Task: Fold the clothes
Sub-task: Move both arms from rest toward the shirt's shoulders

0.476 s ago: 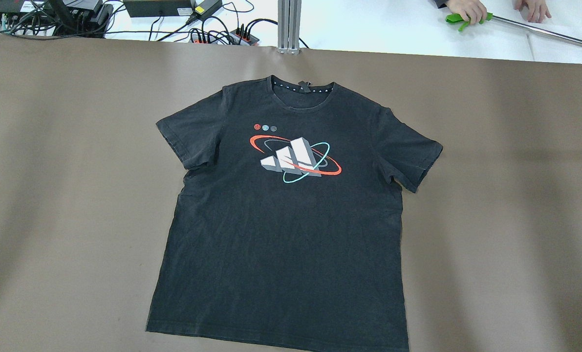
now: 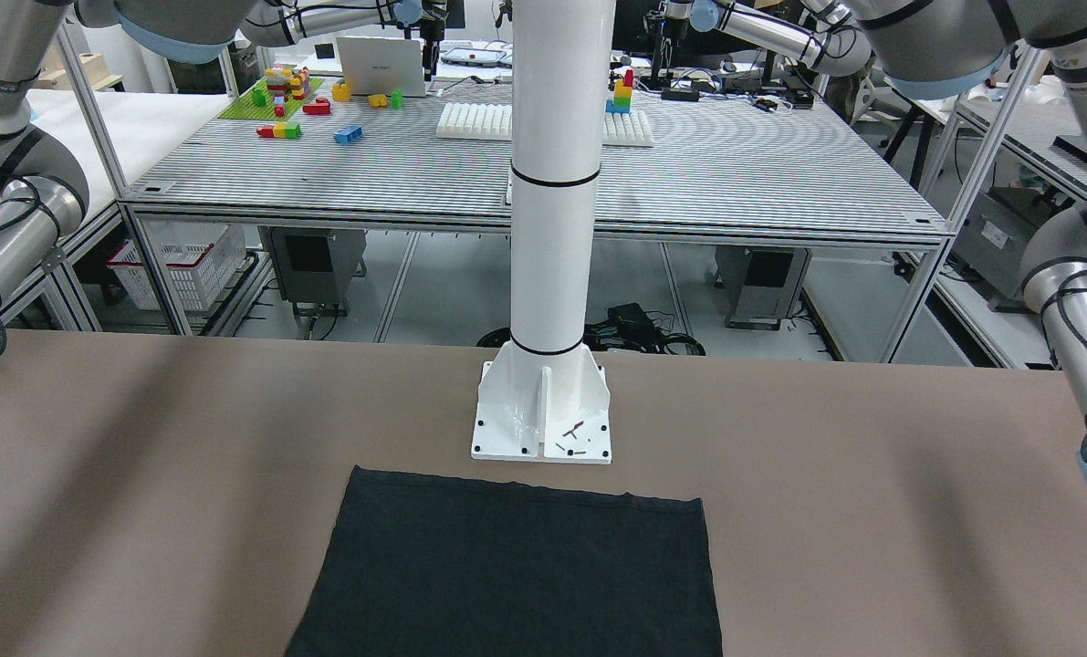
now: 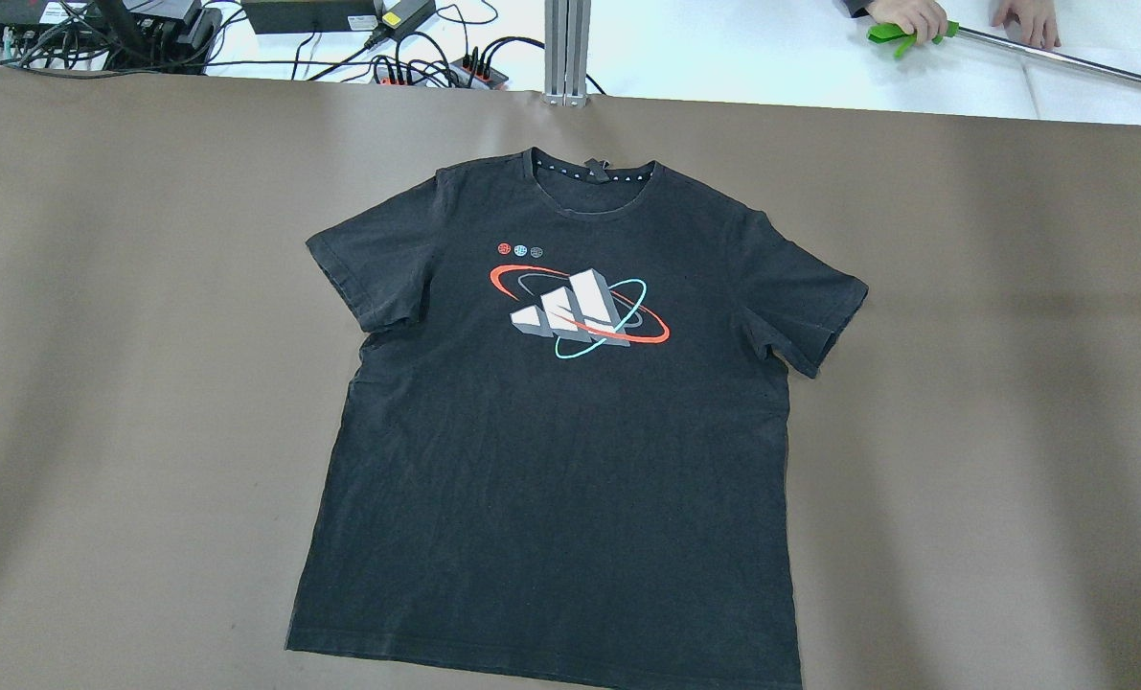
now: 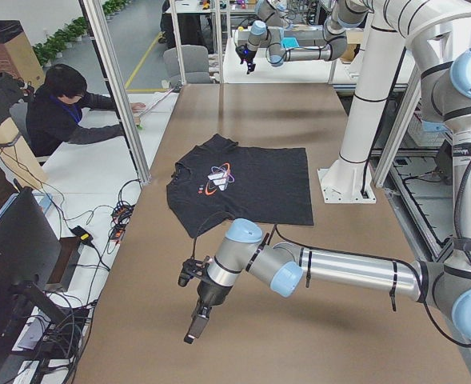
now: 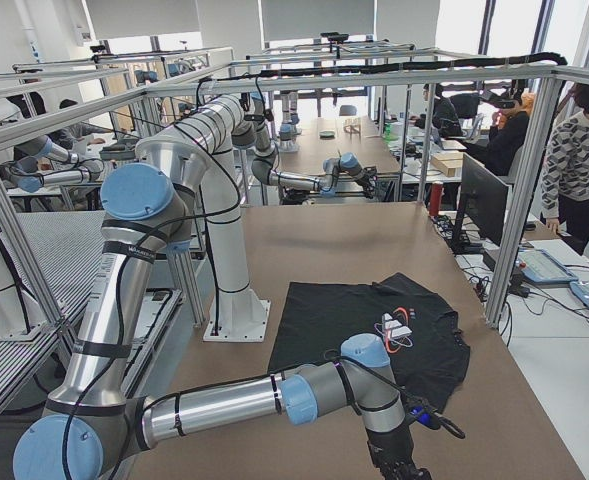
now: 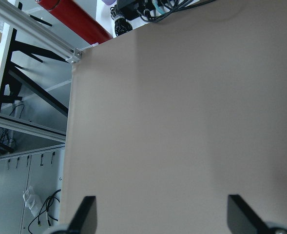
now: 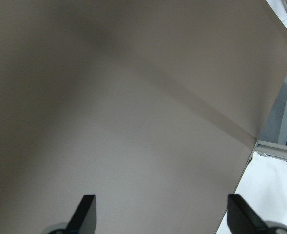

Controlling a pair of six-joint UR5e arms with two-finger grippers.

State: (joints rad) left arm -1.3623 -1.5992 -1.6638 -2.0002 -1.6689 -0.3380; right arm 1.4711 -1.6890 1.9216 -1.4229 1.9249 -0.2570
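Observation:
The clothes are one black T-shirt [image 3: 551,460] with a white, red and teal print on the chest, lying flat and face up on the brown table [image 3: 129,335], collar toward the far edge. Its hem shows in the front-facing view [image 2: 506,575], and the whole shirt shows in both side views [image 4: 251,188] [image 5: 354,315]. My left gripper [image 6: 158,217] is open over bare table near the table's left end, well clear of the shirt [image 4: 197,320]. Over bare table near the opposite end, my right gripper [image 7: 158,214] is also open and holds nothing.
The white pedestal base [image 2: 543,411] stands just behind the shirt's hem. Cables and power strips [image 3: 436,67] and an aluminium post [image 3: 567,48] line the far edge. A person's hands hold a green-tipped rod [image 3: 910,31] at the far right corner.
The person's hands and the green-tipped rod shifted slightly left at the far right. The shirt lies as before.

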